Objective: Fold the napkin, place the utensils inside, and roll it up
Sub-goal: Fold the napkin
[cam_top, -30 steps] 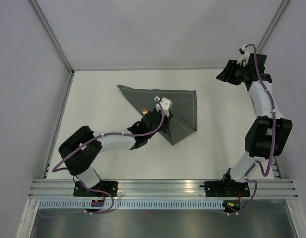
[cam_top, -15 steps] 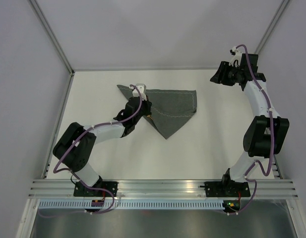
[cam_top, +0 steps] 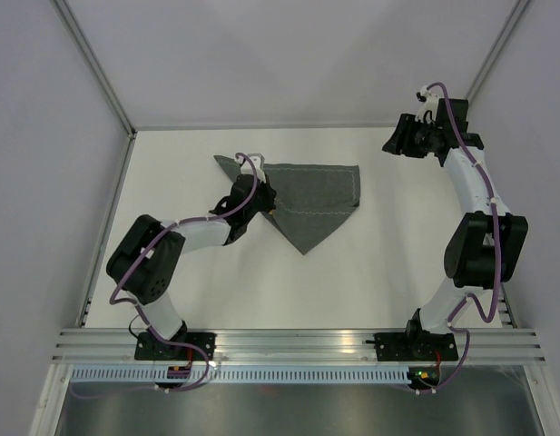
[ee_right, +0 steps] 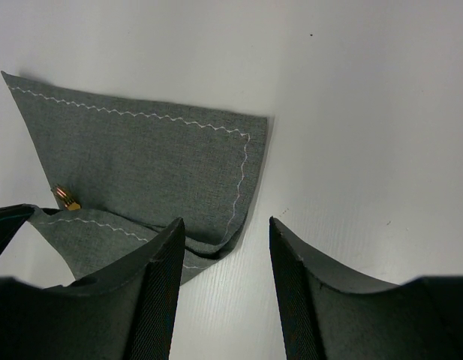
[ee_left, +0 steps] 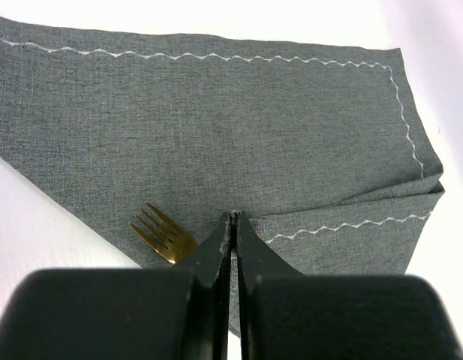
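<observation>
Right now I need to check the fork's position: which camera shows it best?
Left wrist: the fork shows clear gold tines at the edge of the napkin. Right wrist gives only a gold speck; from above, the left arm hides it.

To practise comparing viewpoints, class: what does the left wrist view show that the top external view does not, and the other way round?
Left wrist only: the fork, its gold tines lying on the napkin just beside the shut left gripper. Top external only: both whole arms, and the right gripper far off to the napkin's right. Both: the folded grey napkin and the white table.
</observation>
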`<state>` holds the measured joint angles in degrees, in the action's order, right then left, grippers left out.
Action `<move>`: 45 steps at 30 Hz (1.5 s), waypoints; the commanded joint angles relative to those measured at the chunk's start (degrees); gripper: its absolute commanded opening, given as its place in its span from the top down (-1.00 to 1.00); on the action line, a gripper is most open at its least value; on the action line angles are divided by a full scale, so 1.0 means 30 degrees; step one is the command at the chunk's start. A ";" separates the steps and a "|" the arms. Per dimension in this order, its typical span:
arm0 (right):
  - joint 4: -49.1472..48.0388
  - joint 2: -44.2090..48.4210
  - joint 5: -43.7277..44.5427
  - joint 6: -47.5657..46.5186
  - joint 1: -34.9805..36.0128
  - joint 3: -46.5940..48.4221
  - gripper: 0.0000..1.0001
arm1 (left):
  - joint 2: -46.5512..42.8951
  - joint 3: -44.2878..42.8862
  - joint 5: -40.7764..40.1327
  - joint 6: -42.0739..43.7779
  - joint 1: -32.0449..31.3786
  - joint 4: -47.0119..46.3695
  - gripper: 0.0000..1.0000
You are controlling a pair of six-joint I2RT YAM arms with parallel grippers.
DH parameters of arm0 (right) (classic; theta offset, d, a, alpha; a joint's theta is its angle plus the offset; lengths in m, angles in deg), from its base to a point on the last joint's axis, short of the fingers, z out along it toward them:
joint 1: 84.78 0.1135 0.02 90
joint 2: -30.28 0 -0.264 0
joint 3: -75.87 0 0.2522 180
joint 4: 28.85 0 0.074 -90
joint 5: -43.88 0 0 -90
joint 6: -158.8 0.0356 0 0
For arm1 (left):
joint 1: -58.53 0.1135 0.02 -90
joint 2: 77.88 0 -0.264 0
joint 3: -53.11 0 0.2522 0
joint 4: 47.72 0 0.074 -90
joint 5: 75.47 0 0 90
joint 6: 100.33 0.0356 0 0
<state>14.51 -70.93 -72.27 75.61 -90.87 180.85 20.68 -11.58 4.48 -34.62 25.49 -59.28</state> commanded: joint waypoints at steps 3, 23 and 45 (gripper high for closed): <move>0.0151 -0.0102 0.0250 -0.0189 0.0154 0.0092 -0.09 | 0.0573 -0.1067 0.0887 -0.1306 0.0553 0.0236 0.85; 0.0824 0.0074 0.0835 -0.2033 0.1149 -0.0114 -0.10 | -0.0158 -0.2941 0.1007 -0.1099 0.2572 0.1875 0.04; 0.2759 -0.0599 0.0602 -0.4848 0.2966 -0.0700 -0.08 | 0.7014 -1.1642 0.1007 -0.4761 0.8581 0.9698 -0.09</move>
<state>22.29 -72.02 -70.48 62.21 -82.47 178.99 39.61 -42.86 6.93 -45.64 50.83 -33.16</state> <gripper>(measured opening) 0.544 0.550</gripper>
